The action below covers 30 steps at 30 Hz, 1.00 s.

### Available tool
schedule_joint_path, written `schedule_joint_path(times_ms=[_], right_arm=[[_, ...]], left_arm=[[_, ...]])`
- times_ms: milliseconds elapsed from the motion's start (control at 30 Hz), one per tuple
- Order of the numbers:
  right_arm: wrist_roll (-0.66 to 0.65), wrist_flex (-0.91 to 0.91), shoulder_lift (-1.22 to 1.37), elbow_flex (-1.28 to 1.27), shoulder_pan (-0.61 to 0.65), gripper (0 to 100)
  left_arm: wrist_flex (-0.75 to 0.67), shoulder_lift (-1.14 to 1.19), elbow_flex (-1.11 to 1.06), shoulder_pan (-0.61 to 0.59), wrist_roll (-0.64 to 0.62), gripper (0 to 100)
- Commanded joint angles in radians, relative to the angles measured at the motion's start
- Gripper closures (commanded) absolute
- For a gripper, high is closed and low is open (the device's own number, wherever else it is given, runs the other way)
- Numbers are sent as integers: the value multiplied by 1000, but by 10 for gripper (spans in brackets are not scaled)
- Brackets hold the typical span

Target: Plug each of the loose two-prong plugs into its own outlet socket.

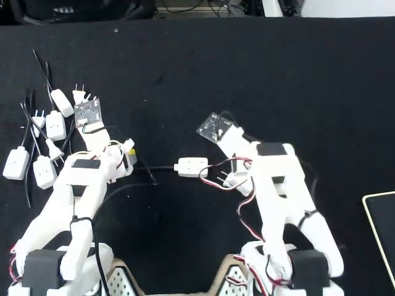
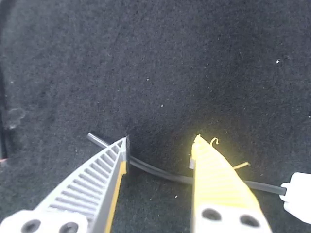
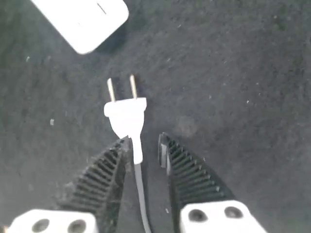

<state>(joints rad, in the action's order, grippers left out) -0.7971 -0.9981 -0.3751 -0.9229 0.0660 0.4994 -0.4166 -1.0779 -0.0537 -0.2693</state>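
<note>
Find the two-prong plug [image 3: 125,116] flat on the black worktop [image 1: 247,68]: white, with both prongs bare and pointing toward the white outlet socket [image 3: 80,19], near it but apart from it, across a strip of bare worktop. Trace its pale cord [image 3: 141,194] back from the body, between the two dark ribbed fingers of the right tool [image 3: 143,141]. Read that tool as spread apart and clamped on nothing, straddling the plug's narrow tail and just beside it on one flank. Cannot tell whether touching there.

In the high view, look for the same socket at the middle of the frame, a little below centre, with a black cord [image 2: 160,172] running off leftward toward the left arm. Follow that cord beneath the left tool [image 2: 161,141]: spread apart here too, with one ribbed grey finger and one yellow, straddling the cord and gripping nothing. Catch the socket's white end just past the yellow finger.

Along the left edge of the high view, from upper left down to mid-height, see a heap of loose white plugs [image 1: 55,126] and blocks on dark cords, well apart from the middle socket and just beside the left arm's wrist. At the lower right edge, note a flat dark slab [image 1: 382,237] with a pale rim, well apart from all the rest.
</note>
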Motion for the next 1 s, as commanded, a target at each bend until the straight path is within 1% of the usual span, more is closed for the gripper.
schedule_joint_path(times_ms=[0,233,333,400,500,567,733,967], right_arm=[[26,78,94,42,43,917],[25,91,294,84,57,917],[23,89,300,74,60,917],[-2,78,300,70,60,915],[-28,28,300,76,58,866],[-32,26,300,71,58,835],[-32,26,300,74,60,862],[-34,14,300,54,60,861]], left_arm=[[-6,-34,2,-10,-12,787],[-6,-34,2,-10,-12,787],[-6,-34,2,-10,-12,787],[-6,-34,4,-10,-12,787],[-6,-34,4,-10,-12,787],[-6,-34,5,-10,-12,787],[-6,-34,4,-10,-12,787],[-6,-34,4,-10,-12,787]])
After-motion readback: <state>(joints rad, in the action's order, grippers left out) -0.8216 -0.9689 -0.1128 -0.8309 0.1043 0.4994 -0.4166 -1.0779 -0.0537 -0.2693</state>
